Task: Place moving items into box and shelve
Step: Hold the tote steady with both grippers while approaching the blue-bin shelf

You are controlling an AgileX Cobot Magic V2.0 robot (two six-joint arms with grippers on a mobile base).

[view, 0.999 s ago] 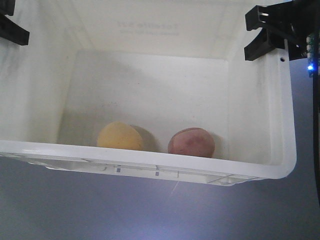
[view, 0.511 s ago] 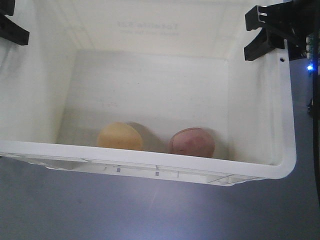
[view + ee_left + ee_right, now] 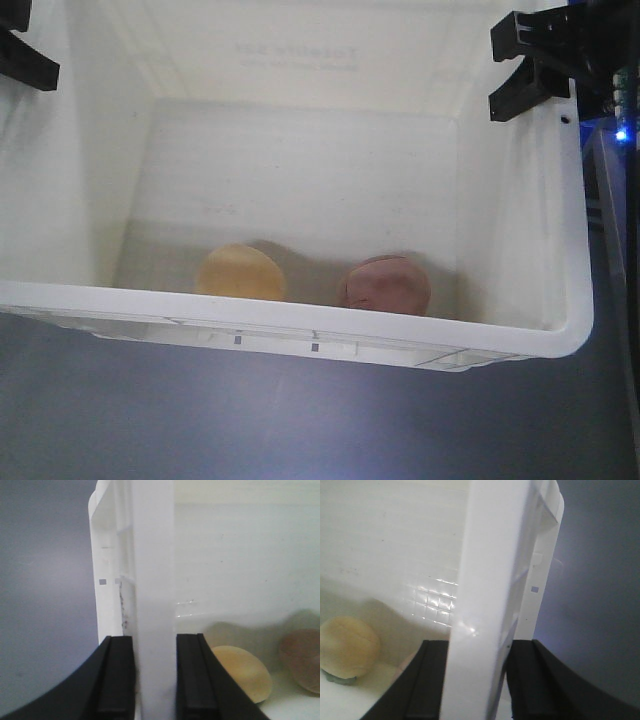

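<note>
We see the white box [image 3: 300, 325], open-topped and level, its left wall pinched by the left gripper [image 3: 154, 645] and its right wall by the right gripper [image 3: 477, 650]. Inside, by the near wall, a pale yellow round item [image 3: 240, 273] sits beside a reddish-brown round item [image 3: 388, 285], not touching.

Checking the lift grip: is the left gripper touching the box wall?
Touching. Left wrist view: the left gripper clamps the box wall, both fingers flush, no gap.
</note>
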